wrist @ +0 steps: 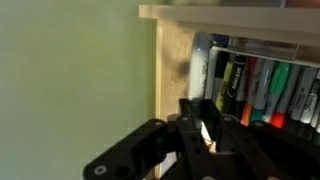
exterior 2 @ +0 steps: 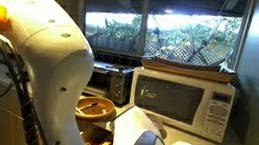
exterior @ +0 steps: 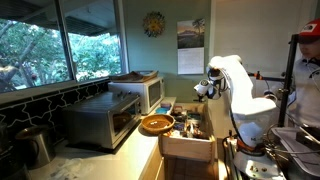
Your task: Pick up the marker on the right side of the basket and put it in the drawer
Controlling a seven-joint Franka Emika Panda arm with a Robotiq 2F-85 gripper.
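In the wrist view my gripper [wrist: 201,128] is shut, its black fingers close together with only a bright sliver between them. A short pale shaft, the marker [wrist: 192,108], sticks out from the fingertips. Just beyond it is the pale wooden wall of the open drawer [wrist: 172,70], with several markers lined up inside. In an exterior view the gripper [exterior: 205,88] hangs low above the open drawer [exterior: 188,146]. The orange-brown basket [exterior: 157,124] sits on the counter beside the drawer. It also shows behind the arm as the basket [exterior 2: 93,107].
A silver toaster oven [exterior: 100,120] and a white microwave [exterior: 140,92] stand along the counter under the window. The microwave [exterior 2: 186,100] shows up close in an exterior view, where the white arm [exterior 2: 40,61] fills the foreground. Flat green fills the left of the wrist view.
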